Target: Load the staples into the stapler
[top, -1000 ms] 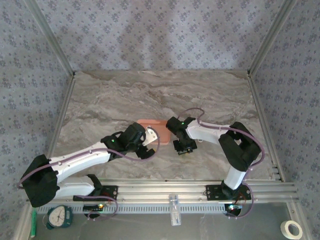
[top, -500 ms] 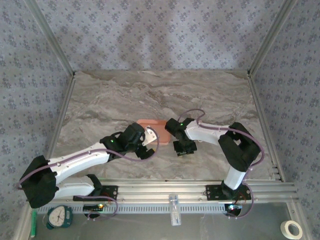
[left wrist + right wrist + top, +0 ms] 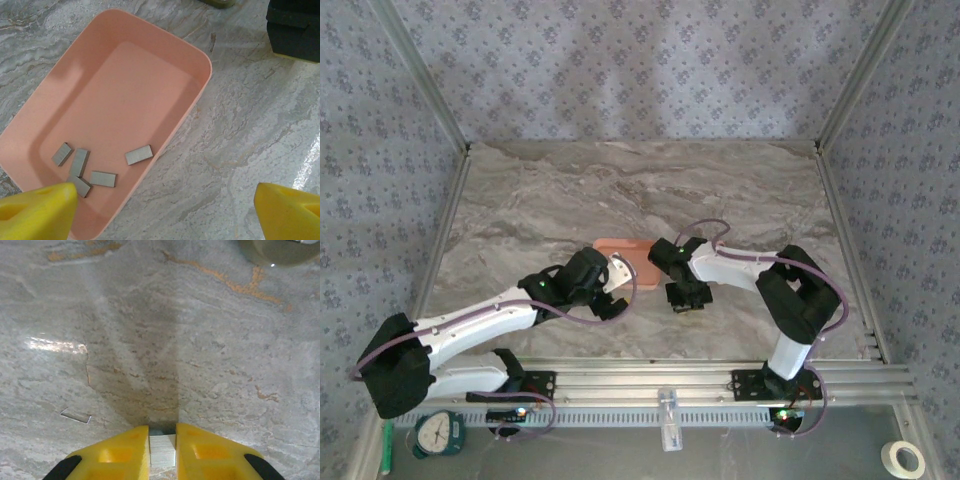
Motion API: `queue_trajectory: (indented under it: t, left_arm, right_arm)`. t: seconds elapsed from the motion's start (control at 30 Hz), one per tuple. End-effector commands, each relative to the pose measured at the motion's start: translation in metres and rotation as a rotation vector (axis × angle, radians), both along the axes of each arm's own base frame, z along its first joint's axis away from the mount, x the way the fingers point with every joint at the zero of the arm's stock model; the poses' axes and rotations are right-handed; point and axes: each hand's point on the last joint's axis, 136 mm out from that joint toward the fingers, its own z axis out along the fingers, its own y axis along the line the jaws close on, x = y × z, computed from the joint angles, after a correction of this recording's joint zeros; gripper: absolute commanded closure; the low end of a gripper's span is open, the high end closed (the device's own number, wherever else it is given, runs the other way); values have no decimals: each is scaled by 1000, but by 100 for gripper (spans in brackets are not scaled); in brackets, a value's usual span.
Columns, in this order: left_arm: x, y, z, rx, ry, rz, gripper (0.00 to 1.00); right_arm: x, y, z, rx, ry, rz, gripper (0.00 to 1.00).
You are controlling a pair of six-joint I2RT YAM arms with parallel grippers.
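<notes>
Several short grey staples (image 3: 90, 167) lie loose in the near end of the salmon-pink tray (image 3: 165, 45). My left gripper (image 3: 165, 215) hangs open above the tray's near right rim, one yellow fingertip (image 3: 40, 210) over the tray and the other over bare table. In the top view it (image 3: 620, 275) sits at the tray's (image 3: 623, 245) front edge. My right gripper (image 3: 162, 450) is low over the table, right of the tray, its jaws shut on a small silver-grey block of staples (image 3: 162, 449). Part of the staple block is hidden between the fingers. From above, the right gripper (image 3: 687, 296) covers it.
The marble table (image 3: 620, 190) lies open behind and to both sides of the arms. The right arm's black wrist (image 3: 295, 22) is close to the tray's far right corner. A small pale rectangular mark (image 3: 76, 415) lies on the table left of the right fingers.
The right gripper has shifted slightly left and its jaws have loosened and closed again on the silver-grey block. The left arm has barely moved and stays open.
</notes>
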Motion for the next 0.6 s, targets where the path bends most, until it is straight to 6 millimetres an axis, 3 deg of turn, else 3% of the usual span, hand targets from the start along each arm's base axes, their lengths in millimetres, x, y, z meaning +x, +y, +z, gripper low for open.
queue_trajectory:
  t: [0.0,0.27,0.57]
  left_arm:
    - [4,0,8,-29,-23,19,9]
    - [5,-8,11,-59,-21,6,9]
    - [20,-45,25,-187,-5,8,9]
  right_arm:
    - [4,-1,12,-10,-49,-14,81]
    - [15,-7,35,38,-171,-54,83]
    - [50,-45,62,77,-344,-77,84]
